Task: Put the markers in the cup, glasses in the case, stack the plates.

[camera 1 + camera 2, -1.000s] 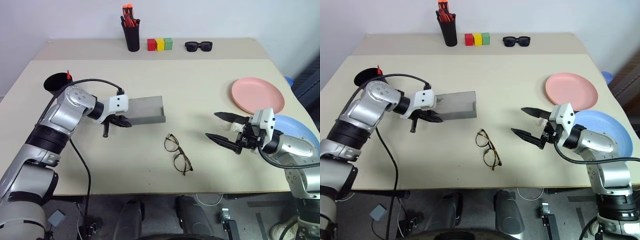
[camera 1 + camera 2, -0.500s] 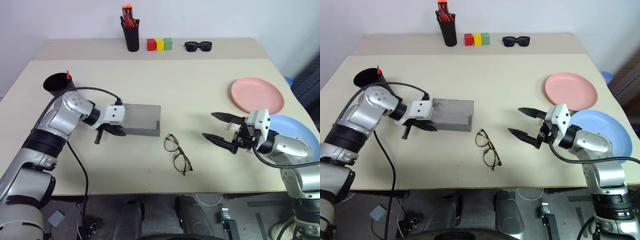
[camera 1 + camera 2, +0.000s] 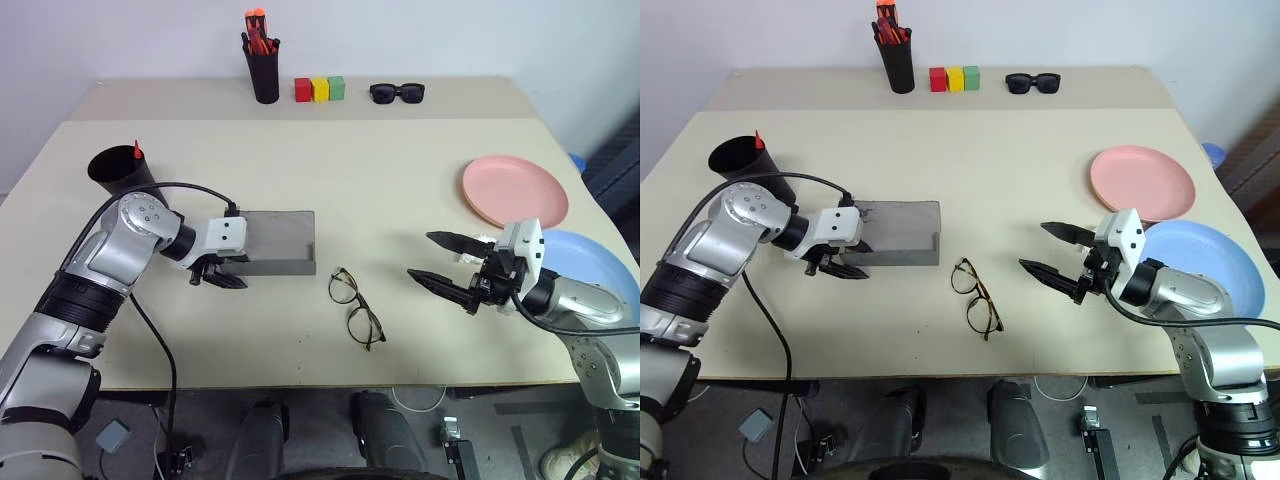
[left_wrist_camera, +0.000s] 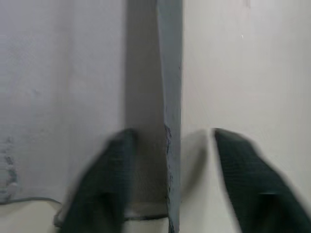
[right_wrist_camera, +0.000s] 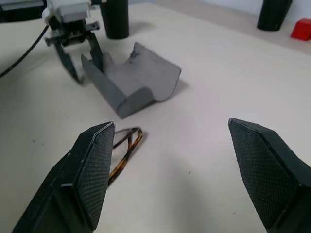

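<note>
The grey case [image 3: 275,241] lies open on the table [image 3: 400,170]. The left gripper [image 3: 217,272] straddles its near wall at the left end, fingers spread apart, not clamping. The glasses [image 3: 357,306] lie just beside the case, between it and the empty, partly open right gripper [image 3: 447,267].

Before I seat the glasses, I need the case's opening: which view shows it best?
Right wrist view: the case lies open, its hollow facing the camera. The eye views show it from above; the left wrist view gives one wall edge-on.
</note>
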Robot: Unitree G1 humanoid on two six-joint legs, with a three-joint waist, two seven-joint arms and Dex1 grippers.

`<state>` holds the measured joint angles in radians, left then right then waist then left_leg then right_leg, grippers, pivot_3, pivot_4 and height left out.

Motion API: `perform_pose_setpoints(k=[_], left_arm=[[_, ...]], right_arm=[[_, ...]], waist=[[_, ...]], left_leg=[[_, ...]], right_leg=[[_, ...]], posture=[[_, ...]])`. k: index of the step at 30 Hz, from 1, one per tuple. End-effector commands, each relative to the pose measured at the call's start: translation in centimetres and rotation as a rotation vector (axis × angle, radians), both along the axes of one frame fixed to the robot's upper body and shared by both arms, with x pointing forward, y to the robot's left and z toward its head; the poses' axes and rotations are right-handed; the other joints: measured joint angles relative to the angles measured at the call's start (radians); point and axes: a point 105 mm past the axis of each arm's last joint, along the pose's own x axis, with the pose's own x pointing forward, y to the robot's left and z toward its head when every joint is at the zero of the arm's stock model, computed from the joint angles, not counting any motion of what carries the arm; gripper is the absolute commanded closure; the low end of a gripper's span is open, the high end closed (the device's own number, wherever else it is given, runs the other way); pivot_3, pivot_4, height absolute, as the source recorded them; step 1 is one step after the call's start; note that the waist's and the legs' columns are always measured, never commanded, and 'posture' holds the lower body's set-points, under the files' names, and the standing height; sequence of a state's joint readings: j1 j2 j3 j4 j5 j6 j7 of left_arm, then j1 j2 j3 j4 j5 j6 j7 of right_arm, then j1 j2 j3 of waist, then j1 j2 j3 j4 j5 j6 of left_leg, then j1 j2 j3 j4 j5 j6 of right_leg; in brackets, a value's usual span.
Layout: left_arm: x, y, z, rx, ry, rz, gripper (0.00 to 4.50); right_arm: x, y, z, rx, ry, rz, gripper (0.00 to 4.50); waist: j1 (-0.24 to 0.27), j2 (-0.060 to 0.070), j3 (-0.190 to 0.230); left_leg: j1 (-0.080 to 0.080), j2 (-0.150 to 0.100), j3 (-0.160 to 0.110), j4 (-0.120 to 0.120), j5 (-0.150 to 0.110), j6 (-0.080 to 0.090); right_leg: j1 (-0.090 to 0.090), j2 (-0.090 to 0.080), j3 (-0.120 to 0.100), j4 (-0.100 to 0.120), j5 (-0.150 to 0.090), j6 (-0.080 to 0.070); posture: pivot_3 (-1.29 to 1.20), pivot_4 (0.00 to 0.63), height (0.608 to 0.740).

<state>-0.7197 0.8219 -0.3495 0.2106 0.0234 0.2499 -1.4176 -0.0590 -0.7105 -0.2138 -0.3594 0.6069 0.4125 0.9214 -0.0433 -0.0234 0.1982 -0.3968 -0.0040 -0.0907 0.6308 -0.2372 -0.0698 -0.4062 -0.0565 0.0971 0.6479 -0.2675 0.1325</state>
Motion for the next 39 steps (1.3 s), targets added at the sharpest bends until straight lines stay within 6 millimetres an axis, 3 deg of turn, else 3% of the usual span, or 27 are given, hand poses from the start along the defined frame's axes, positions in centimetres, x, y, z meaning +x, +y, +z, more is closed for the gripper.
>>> perform_pose_setpoints(k=[1,6,8,13,16,22,24,27,31,35,39], left_arm=[[0.1,-1.0,2.3,-0.087,-0.098,-0.003,1.6],[-0.1,-3.3,6.3,-0.364,-0.218,-0.031,1.6],[-0.7,-3.7,7.0,-0.417,-0.219,-0.04,1.6],[-5.2,-4.2,4.9,-0.395,0.006,-0.147,1.6],[-7.1,-4.0,2.5,-0.303,0.024,-0.208,1.6],[-7.5,-5.3,0.8,-0.366,-0.096,-0.201,1.6],[-7.3,-5.9,1.0,-0.486,-0.196,-0.177,1.6],[-7.4,-5.3,0.0,-0.487,-0.193,-0.116,1.6],[-8.8,-4.2,0.7,-0.518,-0.154,-0.149,1.6],[-10.0,-2.4,3.0,-0.593,-0.079,-0.117,1.6],[-11.8,-1.7,3.9,-0.607,-0.013,-0.146,1.6]], right_arm=[[-0.9,0.3,0.5,0.021,0.06,0.002,0.7],[-2.0,0.9,-0.8,0.052,0.264,0.061,0.7],[-2.2,1.1,-1.4,0.045,0.321,0.085,0.7],[-2.2,1.6,-3.7,0.003,0.453,0.162,0.7],[-2.0,2.5,-4.5,0.002,0.525,0.216,0.7],[-1.0,4.4,-5.2,-0.004,0.572,0.289,0.7],[-0.5,5.4,-5.3,0.001,0.588,0.305,0.7],[0.1,6.4,-5.3,-0.007,0.596,0.331,0.7],[0.5,6.8,-5.3,-0.011,0.61,0.346,0.7],[0.8,6.7,-5.6,-0.037,0.63,0.354,0.7],[1.1,6.3,-5.9,-0.052,0.641,0.35,0.7]], waist=[[0.0,0.0,0.0],[0.001,0.0,0.0],[0.001,0.0,0.0],[-0.007,0.0,0.0],[-0.005,0.0,0.0],[0.004,0.0,0.0],[0.002,0.0,0.0],[0.0,0.0,0.0],[0.0,0.0,0.0],[-0.001,0.0,0.0],[-0.002,0.0,0.0]], left_leg=[[0.0,0.0,0.0,0.0,0.0,0.0],[0.0,0.0,0.0,0.0,0.0,0.0],[0.0,0.0,0.0,0.001,0.0,0.0],[0.002,0.001,0.001,-0.001,-0.001,0.001],[0.002,0.001,0.001,0.0,-0.001,0.002],[0.002,0.001,0.002,0.002,-0.001,0.002],[0.002,0.001,0.003,0.001,-0.001,0.002],[0.002,0.001,0.003,0.0,-0.001,0.002],[0.002,0.001,0.002,0.001,-0.001,0.002],[0.002,0.001,0.003,0.001,-0.001,0.002],[0.002,0.001,0.003,0.0,-0.001,0.002]], right_leg=[[0.0,0.0,0.0,0.0,0.0,0.0],[0.0,0.0,0.0,0.0,0.0,0.0],[0.0,0.0,0.0,0.0,0.0,0.0],[0.001,0.0,0.0,0.0,0.0,0.0],[0.001,0.0,0.001,0.0,0.0,0.0],[0.002,0.0,0.001,-0.002,-0.001,-0.003],[0.002,0.0,0.001,-0.003,-0.001,-0.002],[0.001,-0.001,0.001,-0.002,0.0,0.0],[0.001,0.0,0.001,0.0,0.0,0.0],[0.001,0.0,0.001,-0.001,0.0,-0.001],[0.001,0.0,0.001,-0.001,0.0,-0.001]], posture=[[0.0,0.15,0.74],[0.0,0.15,0.74],[0.0,0.15,0.74],[0.0,0.15,0.74],[0.0,0.15,0.74],[0.0,0.15,0.74],[0.0,0.15,0.74],[0.0,0.15,0.74],[0.0,0.15,0.74],[0.0,0.15,0.74],[0.0,0.15,0.74]])
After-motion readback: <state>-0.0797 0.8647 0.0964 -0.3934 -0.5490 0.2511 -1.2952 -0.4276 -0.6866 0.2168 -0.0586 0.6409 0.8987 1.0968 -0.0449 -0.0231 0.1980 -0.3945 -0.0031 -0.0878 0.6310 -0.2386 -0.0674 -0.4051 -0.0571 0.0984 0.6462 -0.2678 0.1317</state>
